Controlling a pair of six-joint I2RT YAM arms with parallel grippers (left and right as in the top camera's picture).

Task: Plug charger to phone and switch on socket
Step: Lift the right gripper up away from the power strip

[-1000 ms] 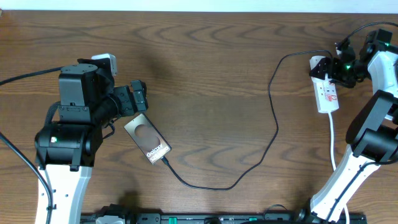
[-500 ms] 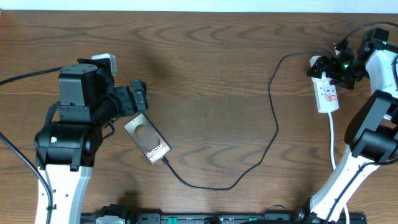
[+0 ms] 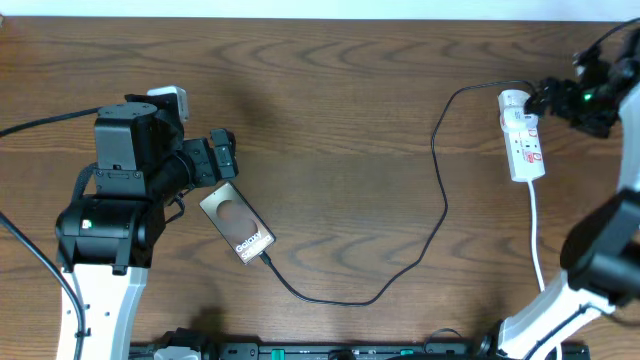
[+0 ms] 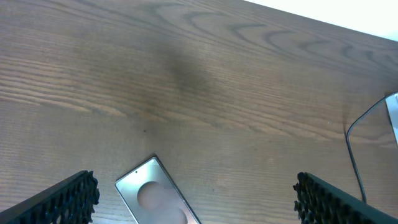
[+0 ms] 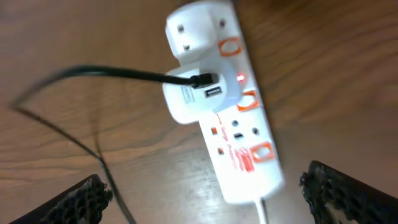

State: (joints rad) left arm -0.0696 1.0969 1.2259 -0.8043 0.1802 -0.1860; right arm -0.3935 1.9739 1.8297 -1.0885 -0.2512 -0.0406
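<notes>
The phone [image 3: 237,226] lies flat at the left of the table, silver and glossy, and its top end shows between my left fingers [image 4: 62,199]. The charger [image 3: 444,200], a thin black cable, runs from the phone's lower end in a loop up to the socket [image 3: 526,140]. There its tip sits in a white adapter [image 5: 189,93] on the socket [image 5: 239,124], beside a small red light [image 5: 240,78]. My left gripper [image 3: 228,157] hovers open high above the phone's top end. My right gripper [image 3: 550,100] is open, just right of the socket's rounded end, holding nothing.
The socket's white cord [image 3: 537,240] runs down toward the right arm's base. A thick black arm cable [image 3: 40,122] crosses the far left. The table's back edge lies close behind the socket.
My right gripper has drawn back to the right, off the socket's top end, and its jaws have widened. The left arm, phone and cable have not moved.
</notes>
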